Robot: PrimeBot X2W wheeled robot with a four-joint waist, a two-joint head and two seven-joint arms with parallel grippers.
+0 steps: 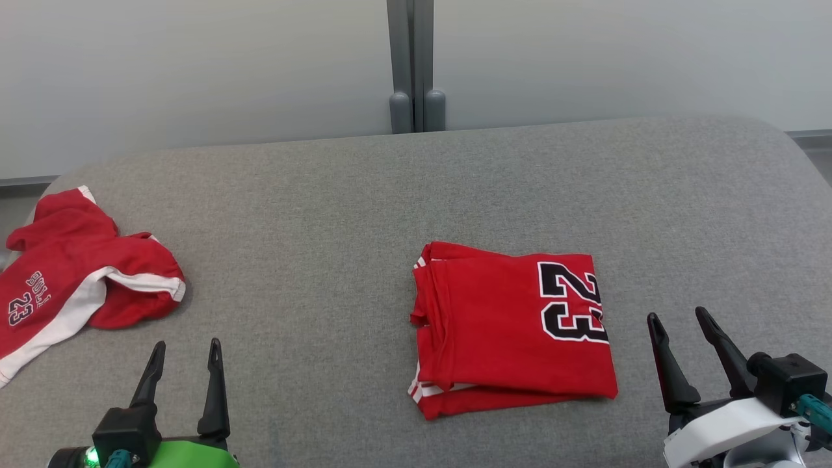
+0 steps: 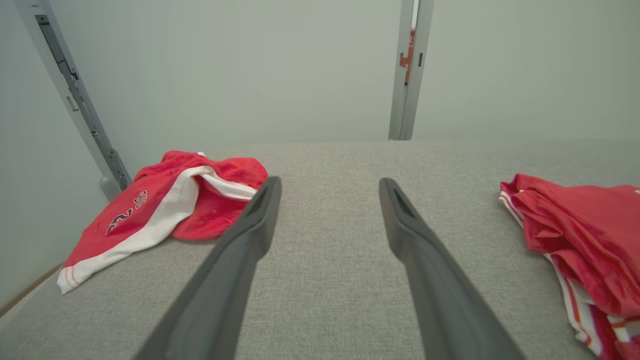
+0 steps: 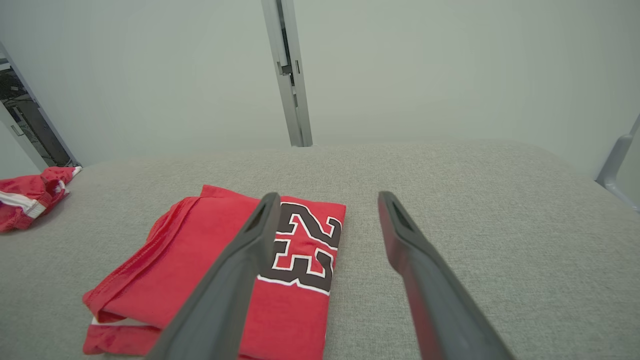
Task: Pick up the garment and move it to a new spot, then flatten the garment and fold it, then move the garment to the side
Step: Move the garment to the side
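A red garment (image 1: 513, 331) with a black "23" lies folded into a neat rectangle on the grey padded surface (image 1: 325, 214), right of centre. In the right wrist view the folded garment (image 3: 200, 270) sits just ahead and left of my fingers. My right gripper (image 1: 676, 314) hovers open and empty just right of it. A second red garment (image 1: 78, 273) with a white stripe lies crumpled at the far left edge; the left wrist view has this crumpled garment (image 2: 165, 210) to the left. My left gripper (image 1: 187, 343) stands open and empty at the lower left, between the two.
A pale wall with a grey vertical post (image 1: 411, 65) stands behind the surface. The surface's rounded back-left corner and left edge are close to the crumpled garment. Bare grey fabric lies between the two garments and to the far right.
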